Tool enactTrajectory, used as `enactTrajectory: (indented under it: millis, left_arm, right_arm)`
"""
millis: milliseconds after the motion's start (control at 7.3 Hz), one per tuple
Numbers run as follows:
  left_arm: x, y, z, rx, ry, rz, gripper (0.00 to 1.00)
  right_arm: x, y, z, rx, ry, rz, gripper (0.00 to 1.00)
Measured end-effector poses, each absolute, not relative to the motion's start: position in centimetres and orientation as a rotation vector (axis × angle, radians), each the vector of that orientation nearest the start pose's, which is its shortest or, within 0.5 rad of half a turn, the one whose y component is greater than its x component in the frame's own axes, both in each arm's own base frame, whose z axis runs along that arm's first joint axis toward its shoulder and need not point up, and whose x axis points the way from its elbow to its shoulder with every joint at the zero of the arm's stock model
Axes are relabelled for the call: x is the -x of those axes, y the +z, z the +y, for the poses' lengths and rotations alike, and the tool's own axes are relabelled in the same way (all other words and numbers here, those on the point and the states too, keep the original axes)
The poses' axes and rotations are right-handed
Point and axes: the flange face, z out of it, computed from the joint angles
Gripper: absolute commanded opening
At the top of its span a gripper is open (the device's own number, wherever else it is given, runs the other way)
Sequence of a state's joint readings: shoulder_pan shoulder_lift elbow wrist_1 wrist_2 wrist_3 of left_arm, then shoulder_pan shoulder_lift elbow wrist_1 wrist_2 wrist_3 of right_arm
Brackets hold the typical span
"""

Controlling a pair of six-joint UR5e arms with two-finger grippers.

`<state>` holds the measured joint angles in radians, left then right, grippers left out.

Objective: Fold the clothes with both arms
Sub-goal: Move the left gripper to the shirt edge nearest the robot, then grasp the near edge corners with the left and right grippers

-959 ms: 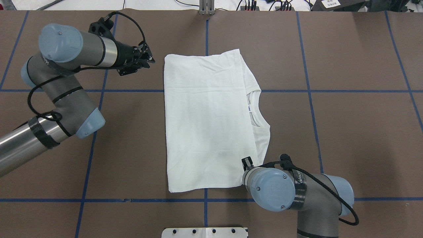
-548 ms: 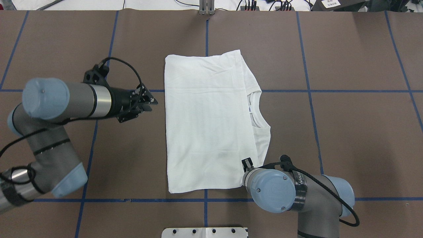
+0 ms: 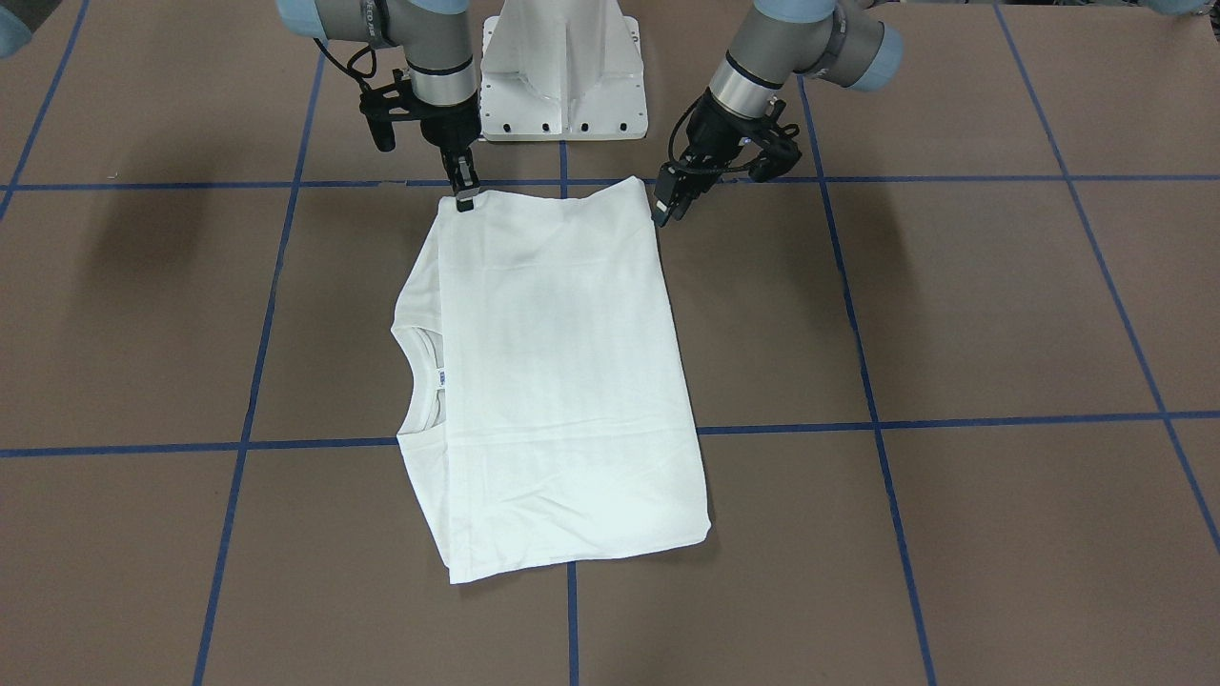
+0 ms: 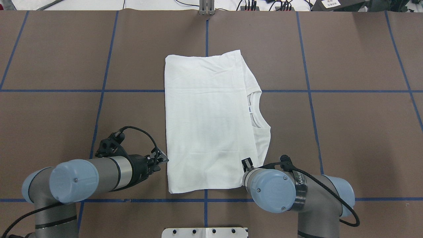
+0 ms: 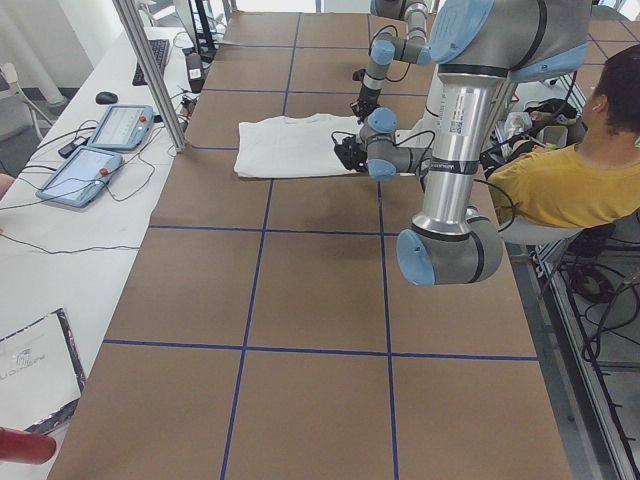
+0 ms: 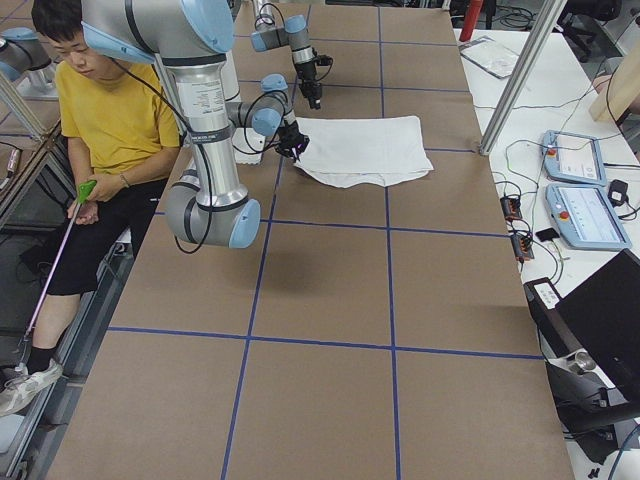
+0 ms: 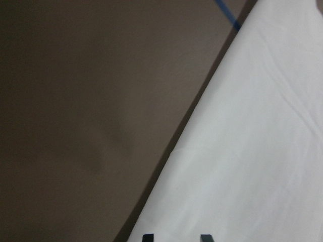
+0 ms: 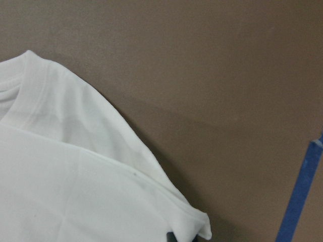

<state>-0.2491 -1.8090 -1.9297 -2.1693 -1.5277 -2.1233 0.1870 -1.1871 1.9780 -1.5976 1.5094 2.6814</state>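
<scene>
The white T-shirt (image 4: 208, 122) lies folded into a rectangle on the brown table, plain side up, with its ribbed collar (image 4: 256, 110) and small label showing at the right edge. It also shows in the front view (image 3: 553, 381). My left gripper (image 4: 162, 160) is low at the shirt's near-left corner. Its two fingertips (image 7: 147, 237) stand apart over the cloth edge, so it is open. My right gripper (image 3: 465, 195) sits on the near-right corner with its fingers together on the cloth. In the right wrist view that corner (image 8: 197, 227) lies by the fingertip.
The white pedestal base (image 3: 562, 67) stands at the near table edge between the arms. An operator in yellow (image 5: 570, 180) sits behind the robot. Tablets (image 5: 100, 150) and a metal post (image 5: 150, 70) line the far side. Blue tape lines (image 4: 310, 91) cross the table.
My left arm swung from the shirt's far-left corner back along its left edge to the near-left corner. The right arm and the shirt stayed still.
</scene>
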Motion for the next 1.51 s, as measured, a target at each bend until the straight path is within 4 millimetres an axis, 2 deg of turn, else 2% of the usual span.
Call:
enactTrajectory:
  millis: [274, 685, 1507]
  left_arm:
    - [-52.0, 29.2, -24.8, 0.173, -0.709, 1.204, 0.47]
    - [-53.6, 28.3, -23.2, 0.203, -0.700, 1.186, 0.47]
    - [-54.1, 28.8, -22.4, 0.197, -0.698, 1.103, 0.47]
  right_arm:
    - [54.0, 28.0, -24.4, 0.309, 1.252, -0.762, 0.00]
    - [54.0, 28.0, -24.4, 0.309, 1.253, -0.763, 0.00]
    - [53.7, 27.6, -24.4, 0.313, 1.252, -0.771, 0.00]
